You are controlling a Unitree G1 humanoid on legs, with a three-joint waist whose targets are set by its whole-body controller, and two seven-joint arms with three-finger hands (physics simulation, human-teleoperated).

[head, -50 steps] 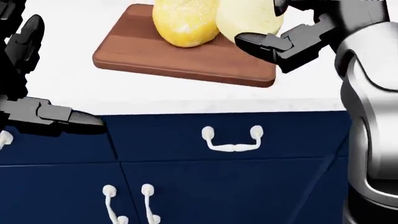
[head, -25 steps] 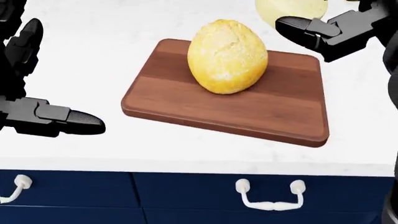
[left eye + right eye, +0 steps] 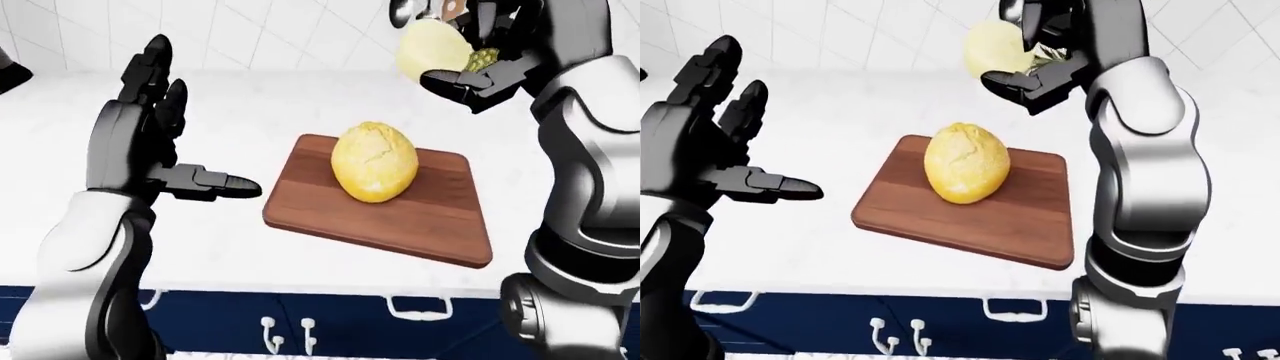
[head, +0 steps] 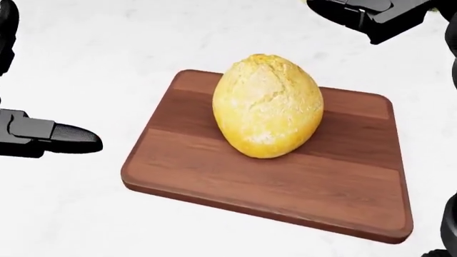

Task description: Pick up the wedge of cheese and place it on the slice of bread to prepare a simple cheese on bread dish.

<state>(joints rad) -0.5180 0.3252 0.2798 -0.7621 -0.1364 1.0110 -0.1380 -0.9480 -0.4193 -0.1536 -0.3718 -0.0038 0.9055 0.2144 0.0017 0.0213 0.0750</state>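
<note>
A round yellow bread loaf (image 4: 268, 104) lies on a wooden cutting board (image 4: 343, 176) on the white counter. My right hand (image 3: 462, 60) is shut on a pale yellow piece of cheese (image 3: 428, 46) and holds it in the air, above and to the right of the bread, clear of the board. In the head view only the right hand's fingertips (image 4: 357, 10) show at the top edge, and the cheese is out of that frame. My left hand (image 3: 190, 131) is open and empty, left of the board, thumb pointing toward it.
The white counter (image 3: 250, 105) runs to a tiled wall (image 3: 280, 30). Navy cabinet fronts with white handles (image 3: 420, 307) lie below the counter edge. Small utensils stand behind my right hand. A dark object (image 3: 10, 75) sits at the left edge.
The head view has tilted up, so the board slid down the frame and the cabinets left it. The right hand lifted the cheese away from beside the bread, out of the head view's top.
</note>
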